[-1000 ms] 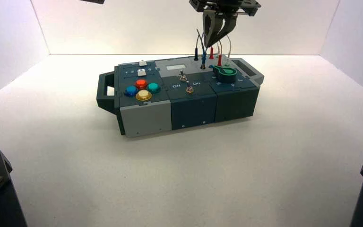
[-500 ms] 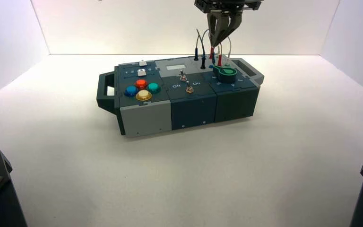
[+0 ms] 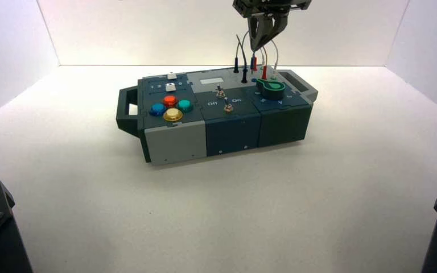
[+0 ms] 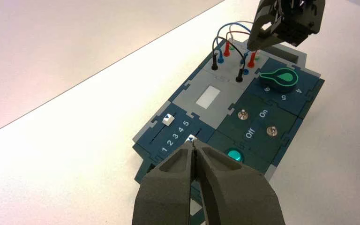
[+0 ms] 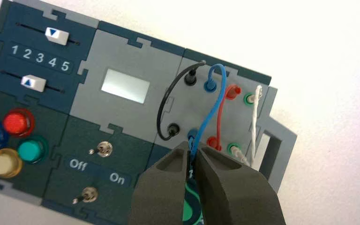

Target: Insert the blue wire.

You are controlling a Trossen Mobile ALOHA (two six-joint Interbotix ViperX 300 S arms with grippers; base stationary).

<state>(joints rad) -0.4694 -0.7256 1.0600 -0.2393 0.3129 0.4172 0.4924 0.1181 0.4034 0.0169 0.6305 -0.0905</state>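
Note:
The blue wire (image 5: pixel 214 101) arches over the grey socket panel at the back of the box (image 3: pixel 176 142). One blue plug (image 5: pixel 210 86) sits in a socket beside the black one. My right gripper (image 5: pixel 191 149) is shut on the wire's other end, just above a blue socket (image 5: pixel 193 134). In the high view the right gripper (image 3: pixel 256 49) hangs over the panel's near row. The left wrist view shows the right gripper (image 4: pixel 255 44) above the same socket (image 4: pixel 245 71). My left gripper (image 4: pixel 194 145) is shut and empty, hovering off the slider end of the box.
A black wire (image 5: pixel 161 105), a red wire (image 5: pixel 221 117) and a white wire (image 5: pixel 254 126) are plugged in around the blue one. The green knob (image 3: pixel 272 87) is right beside the panel. Two toggles (image 3: pixel 223 96) and coloured buttons (image 3: pixel 172 107) lie nearer the front.
The right gripper has shifted slightly to the right over the socket panel, carrying the blue wire's end with it. The left arm has moved up slightly.

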